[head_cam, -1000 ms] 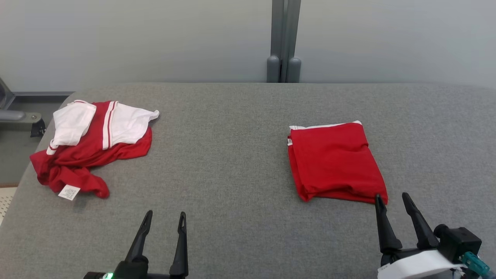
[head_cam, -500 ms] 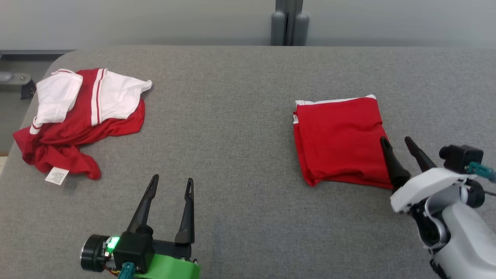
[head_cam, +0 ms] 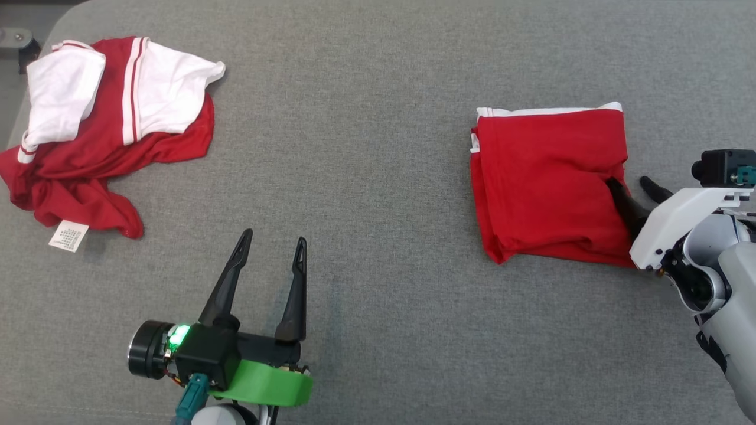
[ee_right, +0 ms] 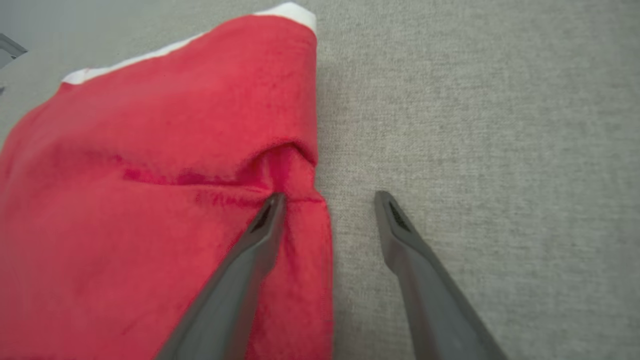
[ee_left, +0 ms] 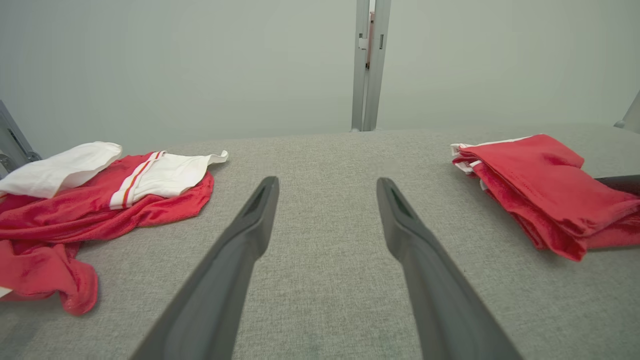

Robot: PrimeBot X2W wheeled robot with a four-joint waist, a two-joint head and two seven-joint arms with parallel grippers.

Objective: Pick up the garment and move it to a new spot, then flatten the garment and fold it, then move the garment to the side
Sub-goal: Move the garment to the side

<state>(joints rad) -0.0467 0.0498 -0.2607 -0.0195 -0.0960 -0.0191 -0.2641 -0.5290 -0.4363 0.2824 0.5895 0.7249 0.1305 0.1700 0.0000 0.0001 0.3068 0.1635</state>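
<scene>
Two garments lie on the grey fabric-covered counter, well apart from each other, and two tools are over it.

The folded red cloth garment is on the robot's right side of the counter. It is a flat, roughly square stack of several layers, with a narrow white trim along its far edge and at its far left corner. Its layered edges show on the left side and at the near left corner. The surface is mostly smooth, with a small pucker near the right edge.

The crumpled red and white cloth garment is at the far left of the counter. It is bunched and unfolded, with white panels on top, red-and-white stripes between them, and a small white printed label at its near edge.

The right tool is at the right edge of the folded garment, still open but closing. In the right wrist view one finger presses on the red cloth just inside that edge, where the pucker forms, and the other rests on bare counter just beside it.

The left tool is over bare counter between the two garments, its fingers spread wide and holding nothing.
</scene>
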